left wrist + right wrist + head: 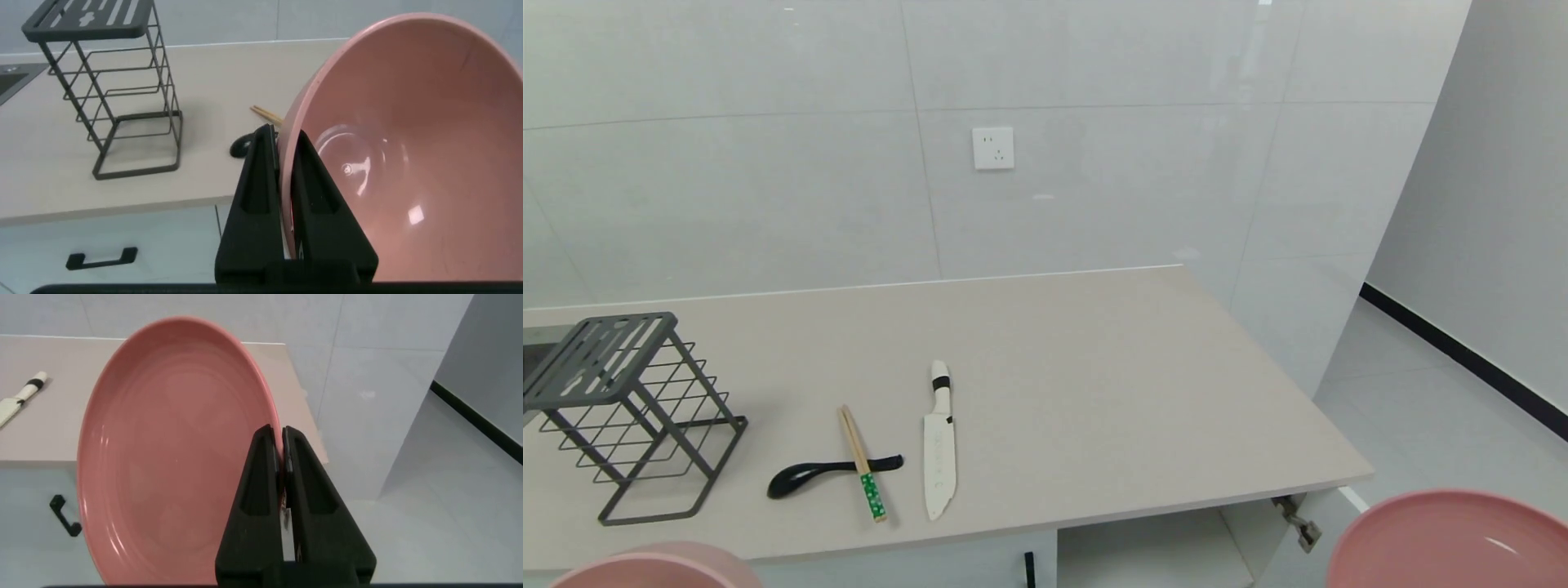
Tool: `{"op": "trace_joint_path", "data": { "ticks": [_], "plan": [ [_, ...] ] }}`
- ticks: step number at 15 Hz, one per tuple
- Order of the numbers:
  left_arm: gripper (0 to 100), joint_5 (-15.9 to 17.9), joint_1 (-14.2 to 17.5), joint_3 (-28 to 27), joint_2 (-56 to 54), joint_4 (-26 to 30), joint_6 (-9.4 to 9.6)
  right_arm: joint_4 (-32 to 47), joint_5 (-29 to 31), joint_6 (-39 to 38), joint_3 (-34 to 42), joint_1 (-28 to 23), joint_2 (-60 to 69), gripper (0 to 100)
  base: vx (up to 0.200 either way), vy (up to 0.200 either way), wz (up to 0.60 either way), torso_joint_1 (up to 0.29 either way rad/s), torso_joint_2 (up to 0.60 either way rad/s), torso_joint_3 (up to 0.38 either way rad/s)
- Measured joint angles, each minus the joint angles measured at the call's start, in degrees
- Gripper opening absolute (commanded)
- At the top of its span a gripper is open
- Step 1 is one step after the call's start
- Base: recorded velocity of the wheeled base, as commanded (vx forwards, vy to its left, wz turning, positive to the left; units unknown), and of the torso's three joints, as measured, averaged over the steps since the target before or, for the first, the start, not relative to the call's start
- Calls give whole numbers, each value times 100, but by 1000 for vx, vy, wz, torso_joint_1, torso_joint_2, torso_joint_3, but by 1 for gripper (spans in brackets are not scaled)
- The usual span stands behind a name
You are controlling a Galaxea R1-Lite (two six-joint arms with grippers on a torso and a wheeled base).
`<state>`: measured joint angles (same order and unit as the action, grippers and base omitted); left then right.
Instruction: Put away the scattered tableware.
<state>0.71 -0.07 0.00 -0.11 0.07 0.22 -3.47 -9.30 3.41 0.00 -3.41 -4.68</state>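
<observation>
Left pincer (283, 137) is clamped tight on the rim of the pink bowl (409, 163), fingers either side of the wall, bowl tipped on its side and held off the surface (1094, 367), out past its front edge, nearer the robot than the grey wire rack (629, 408). Right pincer (278, 434) is squeezed onto the edge of the pink plate (172, 449), plate standing nearly on edge, in the air well to the right of the rack and beyond the surface's right end. Rack stands upright at the left of the surface. Just right of the rack lies the black spoon (825, 474), the chopsticks (863, 464) resting across its handle. Farther right of the rack again, the white knife (939, 445) lies flat, apart from the chopsticks, handle towards the tiled wall
</observation>
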Motion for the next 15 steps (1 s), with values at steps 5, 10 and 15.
{"op": "trace_joint_path", "data": {
  "ticks": [5,10,15],
  "plan": [
    [0,0,5,0,0,2,-4,-2,2,26,0,-2,-2,0,0,0,0,-78,235,141],
    [0,0,7,0,1,2,-4,0,6,33,0,-2,-5,0,0,0,0,-178,523,345],
    [0,0,5,0,1,2,-4,-2,52,35,0,-2,-5,0,0,0,0,-155,527,371]
  ]
}}
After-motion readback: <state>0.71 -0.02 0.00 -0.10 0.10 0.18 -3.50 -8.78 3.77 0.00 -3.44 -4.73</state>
